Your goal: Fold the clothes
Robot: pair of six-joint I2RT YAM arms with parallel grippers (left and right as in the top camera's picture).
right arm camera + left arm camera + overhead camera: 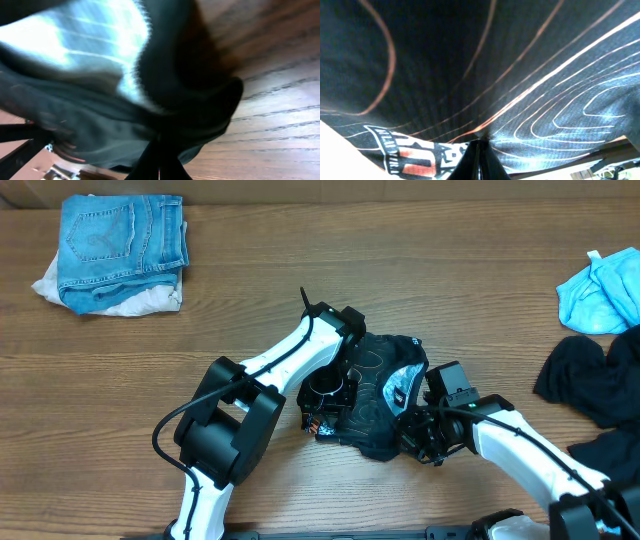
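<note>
One bunched jersey, axis approx. near-far

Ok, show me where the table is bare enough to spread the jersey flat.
Bare table: the far strip between the folded jeans and the blue cloth, and the near-left area below the jeans, beside the left arm. Crowded: the middle, where the left gripper and right gripper pinch the jersey, and the right edge with the black garments.
</note>
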